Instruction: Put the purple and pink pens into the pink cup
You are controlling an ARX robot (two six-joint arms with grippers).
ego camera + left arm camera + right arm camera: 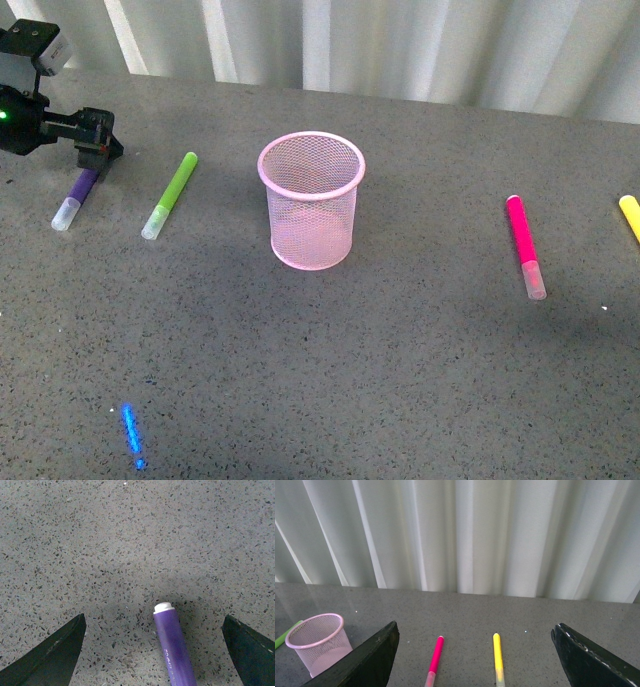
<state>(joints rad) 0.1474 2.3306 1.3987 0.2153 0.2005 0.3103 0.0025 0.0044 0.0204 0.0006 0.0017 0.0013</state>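
Caught the purple pen [75,200] lying flat at the far left of the desk [400,350], clear cap toward the robot, well apart from the pink cup [312,225]. Found the pink pen [524,245] flat on the other side, to the cup's right and equally well clear of it, its clear cap also nearest the robot. Showed the pink cup upright near mid-desk, mouth up, with both pens outside it on the speckled grey surface.

Pictured the left end effector [153,616] low over the purple pen's far end, jaws spread wide. Framed, in the left wrist view, the pen's white butt end and purple barrel between the two black fingers [51,656], with neither finger touching the pen.

Showed the right end effector [475,626] raised above the desk, jaws likewise wide apart and clamped on nothing. Caught, past its fingers in the right wrist view, the pink pen and a yellow marker [497,657] lying roughly parallel, near each other but not touching, with the cup off to one side.

Found a lime-green marker [170,195] flat between the purple pen and the cup, nearer the pen and touching neither. Cropped the yellow marker at the right edge of the front view, beyond the pink pen. Picked out a small blue streak [131,435] on the near desk. Backed the scene with a pale pleated curtain [400,45].
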